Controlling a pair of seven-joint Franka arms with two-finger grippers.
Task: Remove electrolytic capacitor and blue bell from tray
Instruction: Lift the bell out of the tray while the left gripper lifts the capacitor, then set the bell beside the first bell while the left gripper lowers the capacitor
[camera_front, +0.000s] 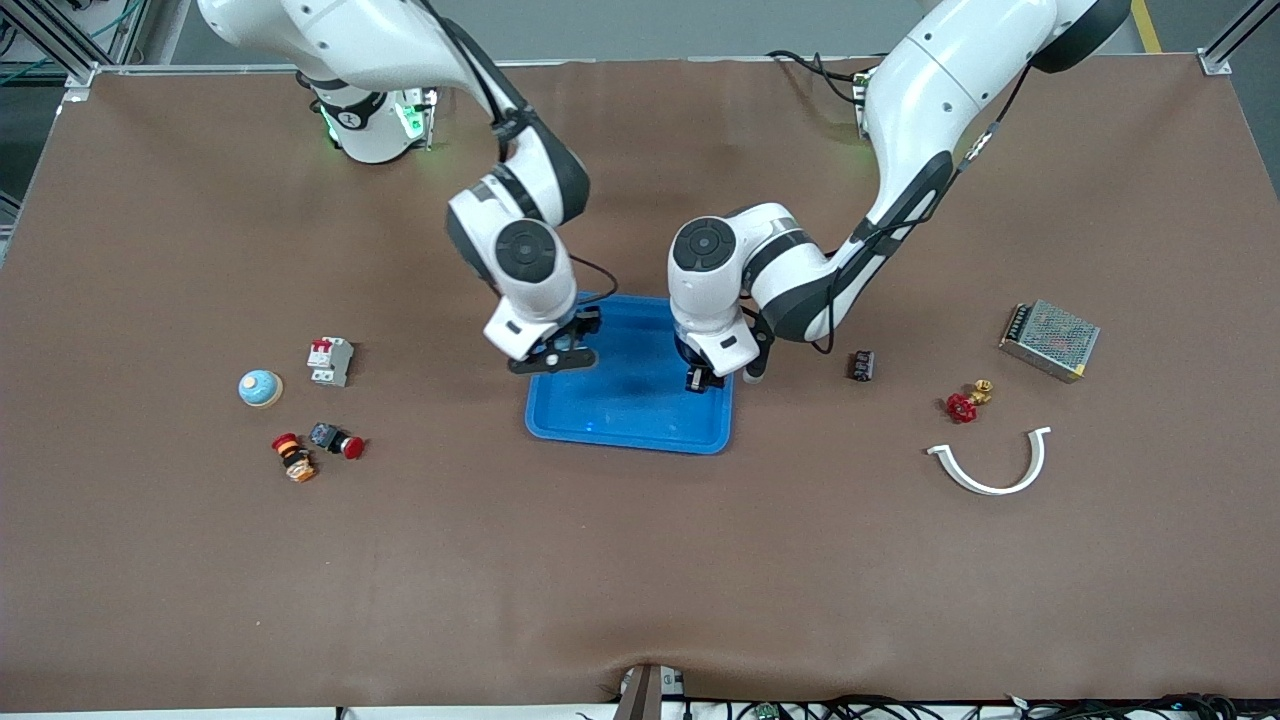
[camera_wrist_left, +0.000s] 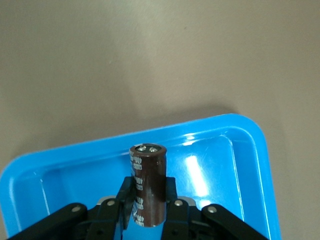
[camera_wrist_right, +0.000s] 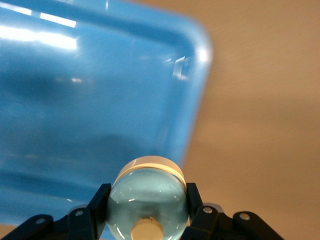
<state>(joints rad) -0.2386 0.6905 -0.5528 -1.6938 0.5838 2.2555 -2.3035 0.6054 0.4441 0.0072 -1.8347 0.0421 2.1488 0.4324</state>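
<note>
My left gripper (camera_wrist_left: 149, 212) pinches the capacitor (camera_wrist_left: 148, 184) and my right gripper (camera_wrist_right: 146, 212) pinches the blue bell (camera_wrist_right: 148, 197), both over the tray (camera_front: 610, 415); a second bell (camera_front: 260, 387) sits mid-left of the front view.

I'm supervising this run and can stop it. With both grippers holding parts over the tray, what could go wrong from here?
1. The left gripper pinches the electrolytic capacitor low on its body; the tall cylinder could tilt or slip.
2. The right gripper grips the blue bell on its rounded dome, which could slip out.
3. Both arms crowd over the tray; they could bump.

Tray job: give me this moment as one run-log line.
left gripper: shut on capacitor, over tray | right gripper: shut on blue bell, over tray edge
</note>
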